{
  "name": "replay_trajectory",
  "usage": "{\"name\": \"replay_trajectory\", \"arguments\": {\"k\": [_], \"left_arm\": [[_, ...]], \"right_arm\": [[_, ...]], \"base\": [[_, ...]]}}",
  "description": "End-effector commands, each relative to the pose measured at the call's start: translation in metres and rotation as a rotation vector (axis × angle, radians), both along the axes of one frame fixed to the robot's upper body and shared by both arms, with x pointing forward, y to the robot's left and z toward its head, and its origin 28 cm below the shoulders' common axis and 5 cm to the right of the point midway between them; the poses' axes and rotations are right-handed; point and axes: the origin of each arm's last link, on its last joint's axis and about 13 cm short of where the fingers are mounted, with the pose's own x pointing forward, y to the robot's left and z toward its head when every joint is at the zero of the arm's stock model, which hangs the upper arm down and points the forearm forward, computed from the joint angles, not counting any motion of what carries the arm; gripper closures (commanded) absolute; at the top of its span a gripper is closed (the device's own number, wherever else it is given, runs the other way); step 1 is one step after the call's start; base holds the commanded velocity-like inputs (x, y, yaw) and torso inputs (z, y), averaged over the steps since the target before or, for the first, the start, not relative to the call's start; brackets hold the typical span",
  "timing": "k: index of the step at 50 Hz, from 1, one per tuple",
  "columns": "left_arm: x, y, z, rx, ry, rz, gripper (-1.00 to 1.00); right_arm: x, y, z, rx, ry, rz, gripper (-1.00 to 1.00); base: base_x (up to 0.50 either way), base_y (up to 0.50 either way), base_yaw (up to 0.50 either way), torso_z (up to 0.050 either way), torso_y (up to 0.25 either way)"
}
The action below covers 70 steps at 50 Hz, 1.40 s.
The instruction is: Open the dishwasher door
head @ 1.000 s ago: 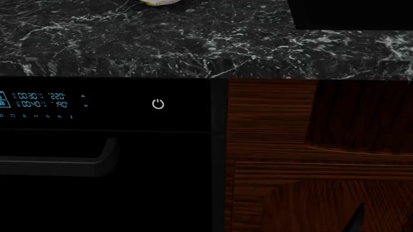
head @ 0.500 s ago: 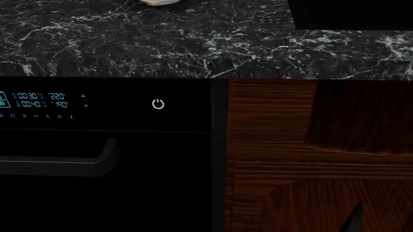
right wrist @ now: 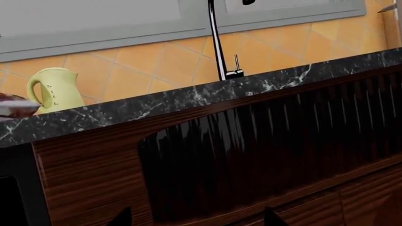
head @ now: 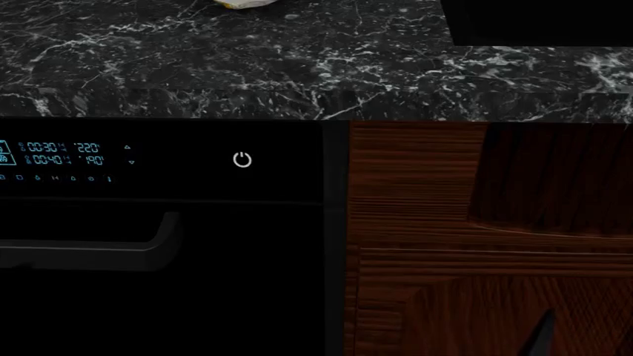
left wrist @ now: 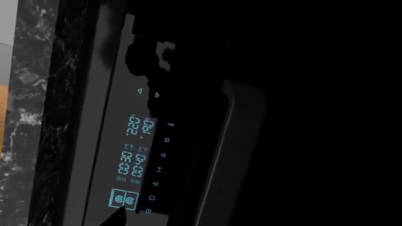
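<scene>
The dishwasher door [head: 237,282] is a glossy black panel at the head view's left, shut under the counter. Its dark bar handle [head: 89,248] runs below a strip with cyan digits [head: 64,153] and a white power icon [head: 242,159]. In the left wrist view the handle [left wrist: 229,155] and the cyan digits [left wrist: 135,146] are close ahead of my left gripper [left wrist: 197,219]. One of its fingertips [left wrist: 119,217] shows low in the view, close to the digits; the other is lost against the black. My right gripper [right wrist: 197,219] is open and holds nothing, facing the wood cabinet front [right wrist: 251,155].
A black marble countertop [head: 296,67] overhangs the door. The reddish-brown wood cabinet [head: 475,237] adjoins the door on the right, with my right fingertip [head: 542,337] low in front of it. A black sink basin [head: 534,22], a faucet [right wrist: 217,42] and a yellow kettle [right wrist: 53,89] are on the counter.
In the head view the right fingertip has crept slightly left and up. The door and handle have not moved.
</scene>
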Motion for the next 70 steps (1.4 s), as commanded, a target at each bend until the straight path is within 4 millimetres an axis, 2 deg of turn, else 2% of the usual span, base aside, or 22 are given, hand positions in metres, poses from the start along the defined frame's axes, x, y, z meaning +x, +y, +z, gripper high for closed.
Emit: {"name": "replay_trajectory", "arguments": {"k": [1,13,50,70], "left_arm": [[0.015,0.004,0.003,0.053,0.001,-0.011,-1.0],[0.036,0.002,0.005,0.114,0.021,-0.022,-1.0],[0.076,-0.009,-0.005,0.206,0.038,-0.057,-1.0],[0.087,-0.009,-0.009,0.248,0.038,-0.06,-1.0]], "right_arm": [[0.001,0.001,0.001,-0.001,-0.002,0.005,-1.0],[-0.001,0.0,0.001,0.007,-0.007,0.001,-1.0],[-0.001,-0.002,0.003,0.008,-0.014,-0.012,-1.0],[-0.004,-0.005,0.004,0.008,-0.019,-0.024,-1.0]], "base": [[0.0,0.0,0.0,0.0,0.0],[0.0,0.0,0.0,0.0,0.0],[0.0,0.0,0.0,0.0,0.0],[0.0,0.0,0.0,0.0,0.0]]}}
